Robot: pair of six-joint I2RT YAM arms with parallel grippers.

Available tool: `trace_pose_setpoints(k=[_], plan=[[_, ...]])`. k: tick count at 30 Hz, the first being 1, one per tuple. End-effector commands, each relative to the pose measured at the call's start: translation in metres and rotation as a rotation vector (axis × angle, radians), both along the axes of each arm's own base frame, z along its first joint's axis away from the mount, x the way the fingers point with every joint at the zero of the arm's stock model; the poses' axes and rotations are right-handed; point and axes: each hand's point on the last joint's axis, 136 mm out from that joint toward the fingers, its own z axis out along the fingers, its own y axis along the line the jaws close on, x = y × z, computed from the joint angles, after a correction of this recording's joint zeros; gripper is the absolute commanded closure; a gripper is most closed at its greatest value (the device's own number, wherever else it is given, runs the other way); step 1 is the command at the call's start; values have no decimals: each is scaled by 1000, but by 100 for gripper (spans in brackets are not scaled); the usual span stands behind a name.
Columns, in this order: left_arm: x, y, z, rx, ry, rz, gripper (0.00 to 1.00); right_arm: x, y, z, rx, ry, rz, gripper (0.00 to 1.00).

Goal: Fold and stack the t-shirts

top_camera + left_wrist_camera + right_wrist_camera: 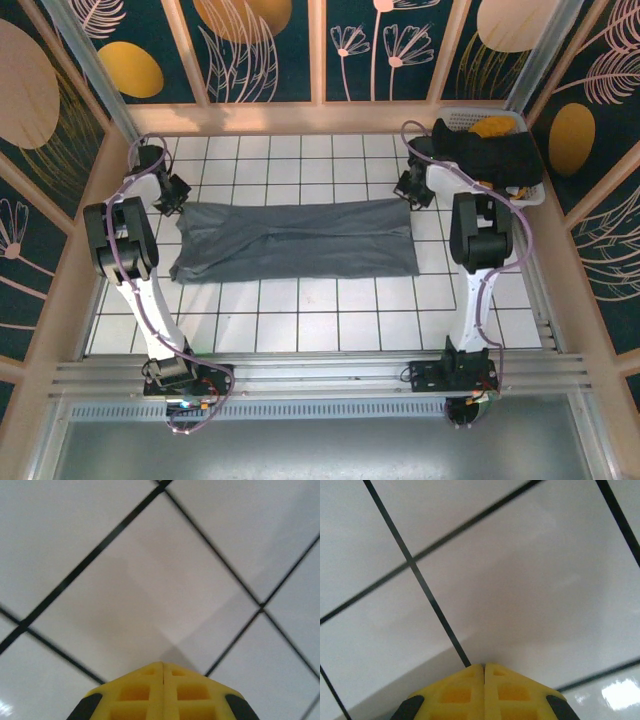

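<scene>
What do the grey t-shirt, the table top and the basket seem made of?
Grey t-shirt: soft matte cloth, judging by its creases. Table top: glossy white tiles or a tile print; glare shows. Basket: probably white plastic, with a perforated rim.

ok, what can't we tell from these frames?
- Top view: shirt count in the basket; the black t-shirt covers most of the mustard-yellow t-shirt.
- Top view: sleeves of the grey t-shirt; too small to separate.
- Wrist views: left hand and right hand cut off by the bottom edge; tiles blurred.
</scene>
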Motion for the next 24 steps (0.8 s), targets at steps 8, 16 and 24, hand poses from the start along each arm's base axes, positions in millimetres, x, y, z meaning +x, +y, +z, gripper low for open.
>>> trace_pose_setpoints(k=[8, 16, 24], plan=[[36, 1, -1, -53, -61, 1, 81, 19, -17, -10, -40, 58, 26, 94], [2, 8, 76, 128, -176, 7, 49, 15, -4, 60, -26, -79, 81, 52], [-7, -128, 44, -97, -212, -488, 57, -35, 126, 107, 351, -252, 456, 49]])
